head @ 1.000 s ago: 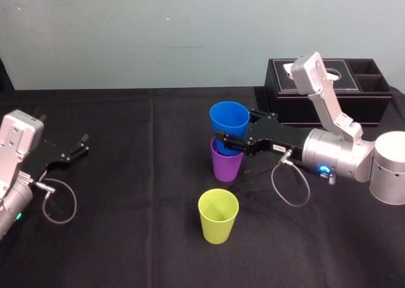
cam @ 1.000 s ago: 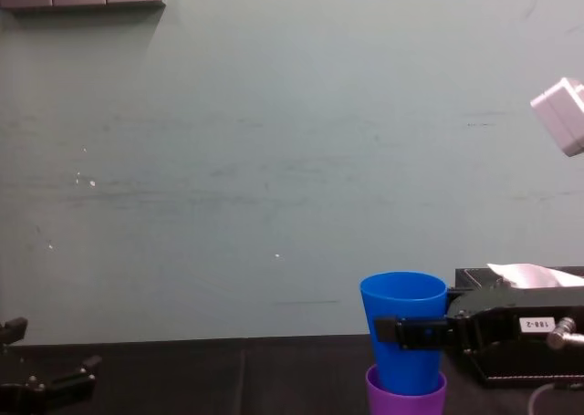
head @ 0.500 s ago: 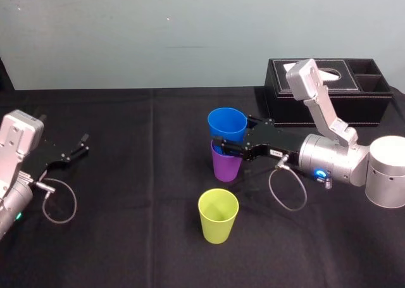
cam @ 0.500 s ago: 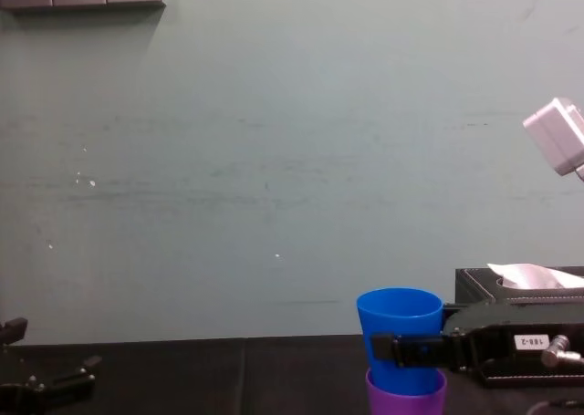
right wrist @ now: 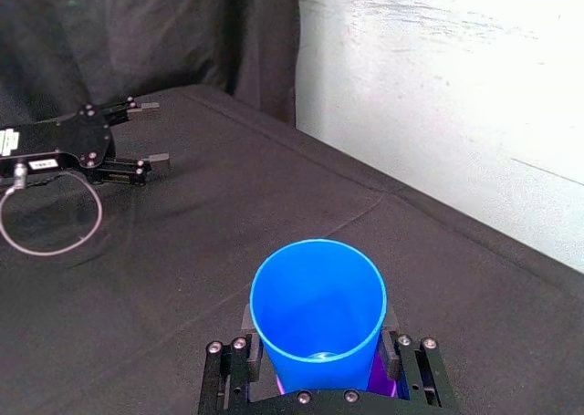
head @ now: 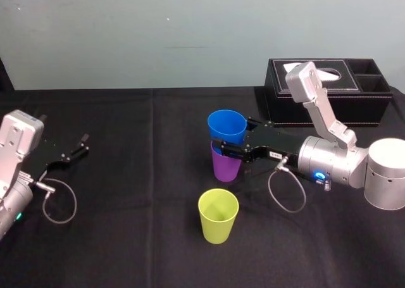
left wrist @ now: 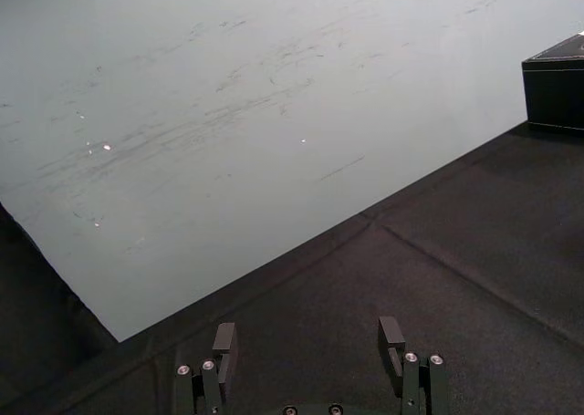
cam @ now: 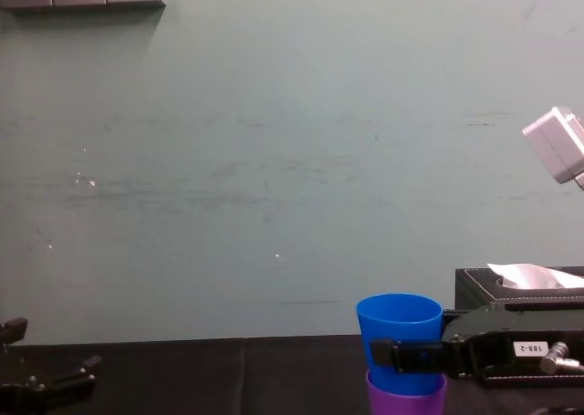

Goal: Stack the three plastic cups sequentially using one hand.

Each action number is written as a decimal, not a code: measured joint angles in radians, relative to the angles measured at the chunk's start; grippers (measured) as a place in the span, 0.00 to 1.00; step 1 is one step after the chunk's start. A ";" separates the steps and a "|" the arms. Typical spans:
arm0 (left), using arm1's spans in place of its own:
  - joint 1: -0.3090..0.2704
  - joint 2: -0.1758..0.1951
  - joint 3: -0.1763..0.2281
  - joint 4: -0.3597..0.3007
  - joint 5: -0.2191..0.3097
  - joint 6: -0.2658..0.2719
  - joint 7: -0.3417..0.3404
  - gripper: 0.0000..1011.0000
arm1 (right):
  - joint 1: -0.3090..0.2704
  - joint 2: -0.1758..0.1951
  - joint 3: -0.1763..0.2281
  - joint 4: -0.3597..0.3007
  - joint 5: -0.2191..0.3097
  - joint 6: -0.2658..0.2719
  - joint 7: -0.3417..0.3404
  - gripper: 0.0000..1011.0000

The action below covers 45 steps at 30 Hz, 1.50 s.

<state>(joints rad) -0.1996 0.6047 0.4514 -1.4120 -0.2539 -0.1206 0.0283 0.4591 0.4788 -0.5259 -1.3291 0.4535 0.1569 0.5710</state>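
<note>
The blue cup (head: pixel 226 125) sits partly inside the purple cup (head: pixel 226 168) at mid-table, its rim well above the purple rim. My right gripper (head: pixel 228 144) reaches in from the right and is shut on the blue cup, one finger on each side of it. In the right wrist view the blue cup (right wrist: pixel 318 310) stands upright between the fingers, with a sliver of purple cup (right wrist: pixel 383 378) below. The yellow-green cup (head: pixel 218 215) stands alone nearer to me. From the chest, the blue cup (cam: pixel 399 319) is nested in the purple cup (cam: pixel 406 399).
A black tissue box (head: pixel 323 92) stands at the back right behind the right arm. My left gripper (head: pixel 79 145) rests parked at the far left, open with nothing between its fingers (left wrist: pixel 392 337). Black cloth covers the table (head: pixel 126 225).
My right gripper has lowered the blue cup, which now sits deeper in the purple cup. The yellow-green cup and the left arm have not moved.
</note>
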 joint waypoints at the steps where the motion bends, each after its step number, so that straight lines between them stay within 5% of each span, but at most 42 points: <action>1: 0.000 0.000 0.000 0.000 0.000 0.000 0.000 1.00 | 0.000 0.000 0.000 0.000 0.000 0.000 0.000 0.73; 5: 0.000 0.000 0.000 0.000 0.000 0.000 0.000 1.00 | 0.000 0.000 0.000 0.000 0.000 0.000 0.000 0.74; 15: 0.000 0.000 0.000 0.000 0.000 0.000 0.000 1.00 | 0.000 0.001 -0.001 -0.001 0.001 0.000 0.000 0.99; 31: 0.000 0.000 0.000 0.000 0.000 0.000 0.000 1.00 | -0.002 0.003 0.000 -0.005 0.001 -0.001 0.000 0.99; 45: 0.000 0.000 0.000 0.000 0.000 0.000 0.000 1.00 | -0.146 0.126 0.080 -0.190 0.072 -0.034 0.021 0.99</action>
<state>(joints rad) -0.1995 0.6047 0.4514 -1.4120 -0.2539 -0.1206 0.0283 0.3129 0.6046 -0.4455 -1.5193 0.5250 0.1232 0.5918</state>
